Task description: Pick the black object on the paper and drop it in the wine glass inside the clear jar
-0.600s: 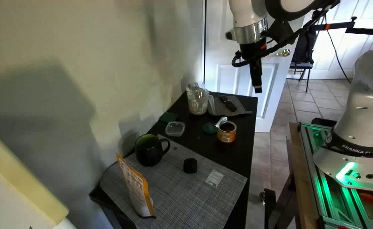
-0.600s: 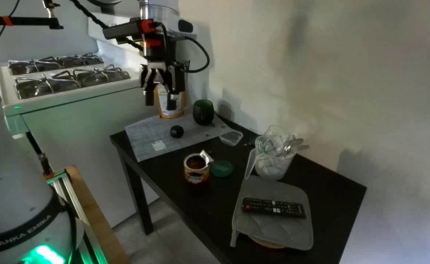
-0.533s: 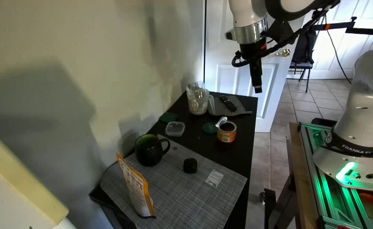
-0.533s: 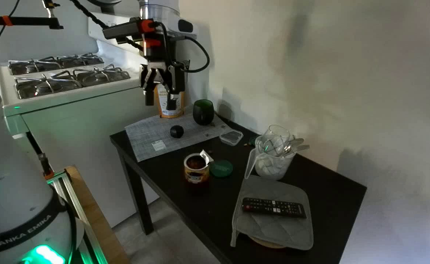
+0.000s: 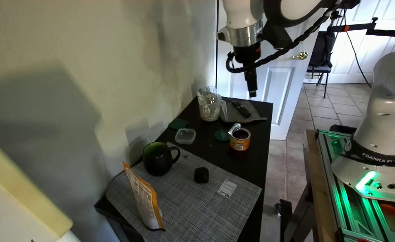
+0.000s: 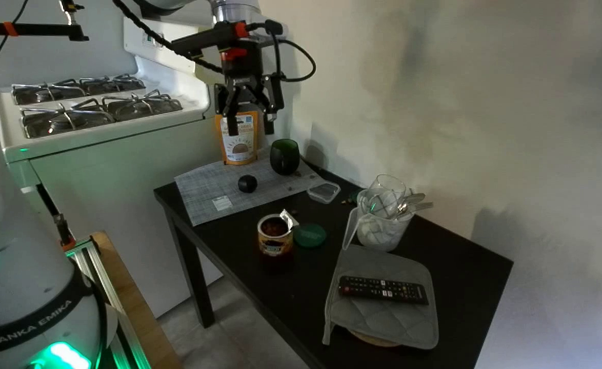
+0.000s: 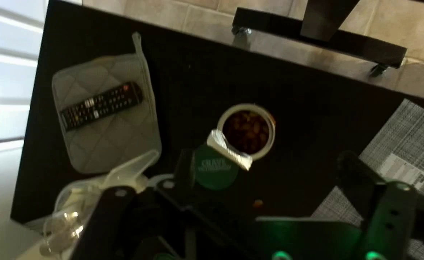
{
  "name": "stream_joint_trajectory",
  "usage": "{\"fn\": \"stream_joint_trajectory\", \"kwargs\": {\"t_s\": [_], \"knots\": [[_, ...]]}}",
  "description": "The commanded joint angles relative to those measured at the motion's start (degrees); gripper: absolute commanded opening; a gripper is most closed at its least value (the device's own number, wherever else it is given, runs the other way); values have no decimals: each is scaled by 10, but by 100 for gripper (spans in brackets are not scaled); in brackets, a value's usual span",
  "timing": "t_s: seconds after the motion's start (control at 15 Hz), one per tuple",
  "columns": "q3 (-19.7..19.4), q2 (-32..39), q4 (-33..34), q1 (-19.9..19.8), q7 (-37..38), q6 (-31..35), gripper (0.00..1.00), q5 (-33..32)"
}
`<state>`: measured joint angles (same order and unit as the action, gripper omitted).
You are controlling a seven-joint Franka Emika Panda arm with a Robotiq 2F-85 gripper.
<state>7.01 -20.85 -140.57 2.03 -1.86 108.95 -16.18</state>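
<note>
The black object [image 5: 201,175], a small roundish lump, lies on the grey woven paper [image 5: 197,215]. Both also show in an exterior view, the black object [image 6: 247,183] on the paper [image 6: 203,189]. A wine glass [image 6: 390,185] stands in the clear jar [image 6: 375,233] with some cutlery; the jar also shows in an exterior view [image 5: 210,111]. My gripper [image 6: 251,129] is open and empty, high above the table. In the wrist view the open gripper [image 7: 266,169] is over the dark table beside the paper [image 7: 410,133]. The black object is out of the wrist view.
A dark mug [image 5: 157,159] and an orange-and-white packet [image 5: 145,198] stand on the paper. An open can [image 7: 247,130], a green lid [image 7: 215,169], a clear lid [image 5: 185,135] and a remote [image 7: 102,104] on a grey pot holder [image 7: 107,148] are on the table. A wall runs behind.
My open gripper has moved toward the wall, showing further left in an exterior view, and higher and further right in an exterior view. The things on the table have not moved.
</note>
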Motion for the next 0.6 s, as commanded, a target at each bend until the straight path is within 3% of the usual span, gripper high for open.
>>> {"fn": "stream_joint_trajectory", "kwargs": {"t_s": [0.0, 0.2, 0.27, 0.33, 0.53], "knots": [[14, 128, 96, 33, -47, 40, 100, -20], [22, 173, 120, 48, -98, 42, 100, -45], [21, 167, 98, 49, -110, 61, 100, -71], [18, 157, 106, 50, -82, 44, 100, -40], [18, 175, 105, 52, -99, 53, 100, -60]]}}
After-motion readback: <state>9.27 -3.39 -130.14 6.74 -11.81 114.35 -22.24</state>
